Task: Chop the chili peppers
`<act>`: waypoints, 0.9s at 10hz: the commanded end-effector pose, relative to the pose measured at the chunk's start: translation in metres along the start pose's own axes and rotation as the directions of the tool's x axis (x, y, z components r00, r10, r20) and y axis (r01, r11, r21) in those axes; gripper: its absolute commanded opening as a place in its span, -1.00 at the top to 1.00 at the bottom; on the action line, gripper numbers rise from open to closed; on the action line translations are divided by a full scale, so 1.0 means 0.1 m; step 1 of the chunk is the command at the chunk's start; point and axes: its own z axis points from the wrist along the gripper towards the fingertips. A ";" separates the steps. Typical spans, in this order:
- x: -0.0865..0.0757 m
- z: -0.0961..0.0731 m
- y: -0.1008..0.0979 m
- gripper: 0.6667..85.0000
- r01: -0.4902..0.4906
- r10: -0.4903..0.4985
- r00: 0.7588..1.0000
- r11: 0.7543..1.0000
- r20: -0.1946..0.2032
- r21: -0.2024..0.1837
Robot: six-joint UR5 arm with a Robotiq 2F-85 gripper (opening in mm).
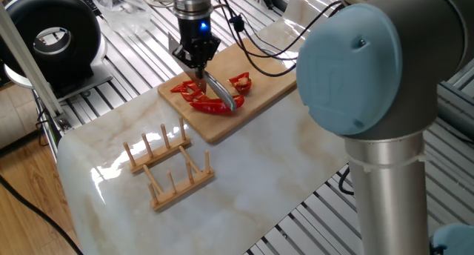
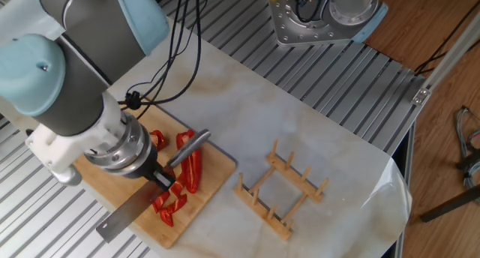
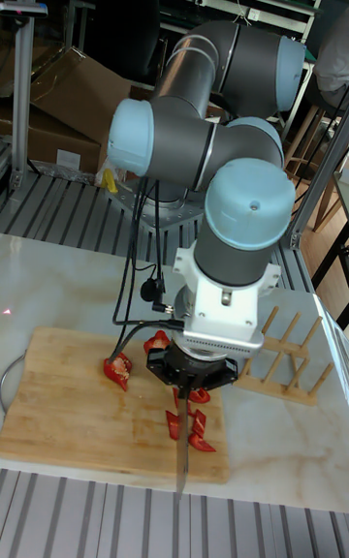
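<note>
The fingers (image 2: 161,177) of your gripper (image 1: 200,62) are closed narrow on a knife (image 2: 146,190), at the place where the handle meets the blade, so the tool is held and not free. The chili peppers (image 1: 209,101) lie on the wooden cutting board (image 1: 266,81), in the part of the board nearest to the wooden rack (image 1: 167,164), and one separate piece (image 1: 241,82) sits farther from the rack, toward the middle of the board. In the other fixed view you see a long half (image 2: 191,168) lying with its long axis roughly across the knife, one end toward the board's near edge and the other toward the arm; which end is the thin tip I cannot tell, because the handle covers part of it. Small cut bits (image 2: 169,205) are gathered beside the blade, close to the board's edge. The first risk, as I judge it, is that the blade pushes these bits off the board onto the table, because they already lie so near to the edge. The second is that the glossy half slides or rolls under the blade instead of being cut, since nothing holds it in place. The third is that the blade tip (image 3: 180,479), which in the tall fixed view reaches to the board's front edge, comes down partly off the board and hits the table.
</note>
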 end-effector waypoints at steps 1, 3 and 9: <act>-0.04 -0.12 -0.21 0.98 0.021 -0.023 0.999 0.995 0.027 0.093; -0.01 -0.27 -0.48 0.98 0.046 -0.057 0.997 0.980 0.048 0.193; -0.08 -0.21 -0.58 0.98 0.253 -0.273 0.959 0.948 0.082 0.195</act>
